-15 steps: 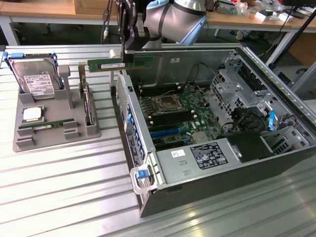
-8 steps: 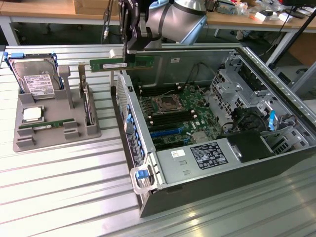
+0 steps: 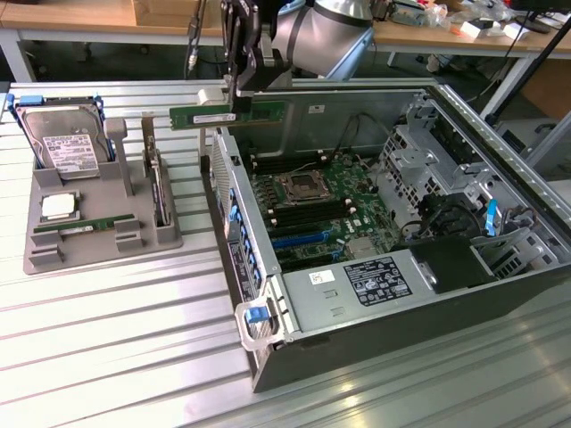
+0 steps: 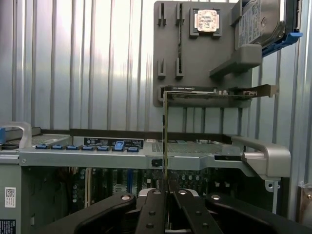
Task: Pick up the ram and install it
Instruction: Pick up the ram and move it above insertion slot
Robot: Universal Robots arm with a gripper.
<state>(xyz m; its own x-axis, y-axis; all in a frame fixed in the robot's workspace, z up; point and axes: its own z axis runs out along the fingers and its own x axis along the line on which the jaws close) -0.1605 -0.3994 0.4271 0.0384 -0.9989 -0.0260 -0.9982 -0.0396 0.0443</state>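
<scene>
Ribbed metal table (image 3: pixel 116 339), open case (image 3: pixel 357 343) on it. Gripper (image 3: pixel 235 96) is clamped on the ram (image 3: pixel 201 117), held level over the case's far corner on the exterior view's left. Looks light, stiff and kinda fragile, so I'd pinch the flat faces mid-length.

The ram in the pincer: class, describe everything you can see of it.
The ram is a long, thin green circuit-board strip with a white label. It is held level in the air, on edge, above the open computer case, at its wall nearest the grey tray. The pincer grips it near its middle; nothing else touches it.
</scene>
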